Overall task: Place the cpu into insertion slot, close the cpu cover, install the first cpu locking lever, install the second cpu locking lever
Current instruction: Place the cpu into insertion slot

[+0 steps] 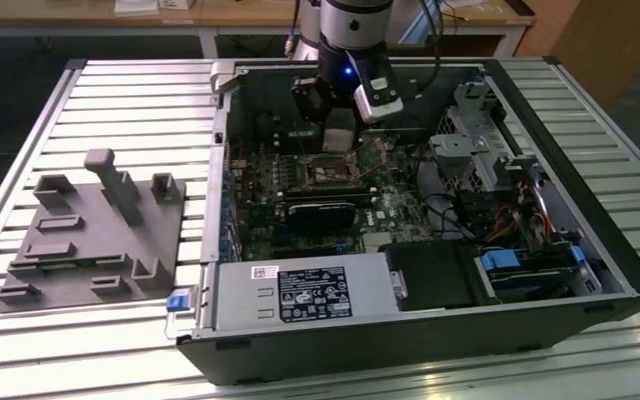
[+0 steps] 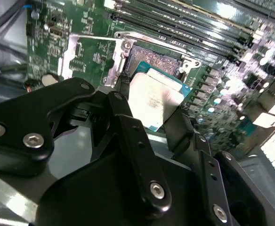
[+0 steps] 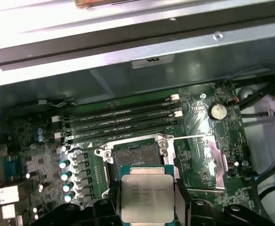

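Note:
My gripper (image 3: 146, 205) is shut on the cpu (image 3: 146, 197), a flat square chip with a pale metal top, held by two opposite edges between the black fingers (image 3: 182, 203). The chip hangs a little above the green motherboard, just to one side of the insertion slot (image 3: 133, 157), whose dark centre lies bare. In the second wrist view the cpu (image 2: 154, 100) overlaps the edge of the insertion slot (image 2: 158, 60). The cpu cover (image 3: 215, 161) is swung open beside the socket. In the exterior view my gripper (image 1: 340, 137) stands over the insertion slot (image 1: 328, 172) inside the open computer case.
Several long memory slots (image 3: 123, 117) run beside the socket, and a coin battery (image 3: 217, 111) sits past the cover. A black card (image 1: 322, 207), power supply (image 1: 297, 293) and drive cage (image 1: 470, 150) crowd the case. A grey fixture (image 1: 87, 233) lies at the exterior view's left.

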Robot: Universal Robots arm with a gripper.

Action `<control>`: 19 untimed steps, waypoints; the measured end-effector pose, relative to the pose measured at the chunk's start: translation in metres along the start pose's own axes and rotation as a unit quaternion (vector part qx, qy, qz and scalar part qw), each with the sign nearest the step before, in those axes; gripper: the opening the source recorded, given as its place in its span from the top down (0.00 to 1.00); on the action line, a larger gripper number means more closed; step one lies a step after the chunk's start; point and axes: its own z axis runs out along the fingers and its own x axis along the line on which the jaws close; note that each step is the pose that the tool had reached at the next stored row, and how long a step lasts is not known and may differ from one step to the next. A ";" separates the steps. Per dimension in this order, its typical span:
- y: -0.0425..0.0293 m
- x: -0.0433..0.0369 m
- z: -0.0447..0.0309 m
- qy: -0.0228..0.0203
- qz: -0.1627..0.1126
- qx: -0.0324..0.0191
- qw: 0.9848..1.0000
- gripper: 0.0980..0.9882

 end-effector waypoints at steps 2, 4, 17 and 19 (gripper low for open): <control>-0.0001 0.0000 0.0009 -0.002 0.018 0.000 1.000 0.50; -0.0002 0.0000 0.0018 -0.003 0.036 0.000 0.999 0.50; -0.0004 0.0000 0.0048 -0.014 0.154 -0.001 0.988 0.50; -0.0005 0.0000 0.0052 -0.015 0.171 -0.001 0.985 0.50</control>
